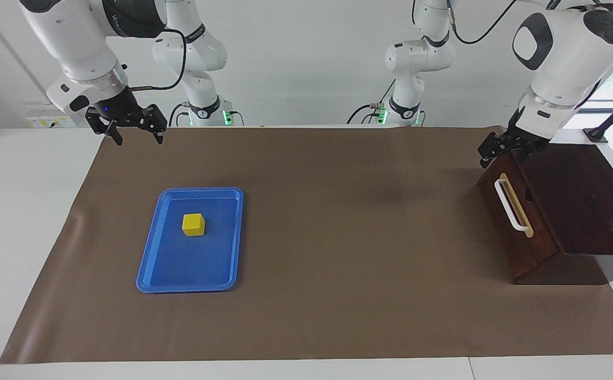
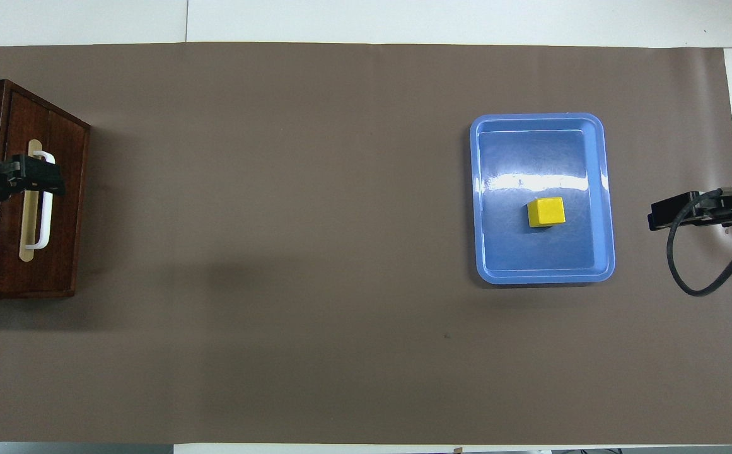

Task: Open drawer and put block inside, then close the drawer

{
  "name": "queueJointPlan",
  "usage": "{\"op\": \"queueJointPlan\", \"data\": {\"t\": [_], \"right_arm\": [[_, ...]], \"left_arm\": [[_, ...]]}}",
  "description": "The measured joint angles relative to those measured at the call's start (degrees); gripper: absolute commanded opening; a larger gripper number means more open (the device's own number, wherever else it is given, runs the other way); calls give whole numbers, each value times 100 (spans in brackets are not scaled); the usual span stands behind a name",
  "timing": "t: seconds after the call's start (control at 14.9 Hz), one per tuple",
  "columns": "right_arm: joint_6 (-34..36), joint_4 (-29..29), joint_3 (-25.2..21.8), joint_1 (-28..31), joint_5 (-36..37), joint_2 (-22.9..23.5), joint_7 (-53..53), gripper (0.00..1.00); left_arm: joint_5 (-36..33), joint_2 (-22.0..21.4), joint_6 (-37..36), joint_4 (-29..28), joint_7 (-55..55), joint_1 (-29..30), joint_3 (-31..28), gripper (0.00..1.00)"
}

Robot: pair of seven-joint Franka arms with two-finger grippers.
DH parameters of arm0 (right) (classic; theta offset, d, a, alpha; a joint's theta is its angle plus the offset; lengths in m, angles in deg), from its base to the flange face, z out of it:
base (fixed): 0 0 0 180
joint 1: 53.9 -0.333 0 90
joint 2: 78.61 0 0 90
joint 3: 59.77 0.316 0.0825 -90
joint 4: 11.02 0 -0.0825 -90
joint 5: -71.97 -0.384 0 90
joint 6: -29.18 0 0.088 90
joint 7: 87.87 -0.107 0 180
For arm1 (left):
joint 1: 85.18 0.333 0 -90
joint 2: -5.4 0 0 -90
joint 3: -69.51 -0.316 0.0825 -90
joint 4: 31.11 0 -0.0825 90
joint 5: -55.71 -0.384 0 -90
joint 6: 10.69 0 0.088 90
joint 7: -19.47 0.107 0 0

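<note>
Hanging with fingers spread and gripping nothing: right gripper (image 1: 133, 132), up in the air over the brown mat (image 1: 338, 237) at the right arm's end of the table. Also standing released, nothing between the fingers: left gripper (image 1: 507, 150), poised over the top edge of the drawer (image 1: 517, 221), above the white handle (image 1: 511, 206); contact with the wood not clear.

Sitting shut in its dark wooden box (image 1: 586, 195) at the left arm's end of the table: drawer, front facing the table's middle.

Resting well apart from both grippers: yellow block (image 1: 194, 224), lying near the middle of the blue tray (image 1: 150, 274) toward the right arm's end.
</note>
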Motion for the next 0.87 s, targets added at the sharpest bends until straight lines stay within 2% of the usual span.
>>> {"op": "queueJointPlan", "data": {"t": [0.54,0.67,0.87], "right_arm": [[59,-1,-28,30,-3,0,90,100],[-159,4,-65,122,-10,5,117,100],[-483,46,-93,189,-27,88,-704,100]], "left_arm": [[0,-66,-26,-12,0,-4,14,100],[-35,-66,16,-34,0,-4,15,100],[-284,-52,364,-256,4,-12,21,100]]}}
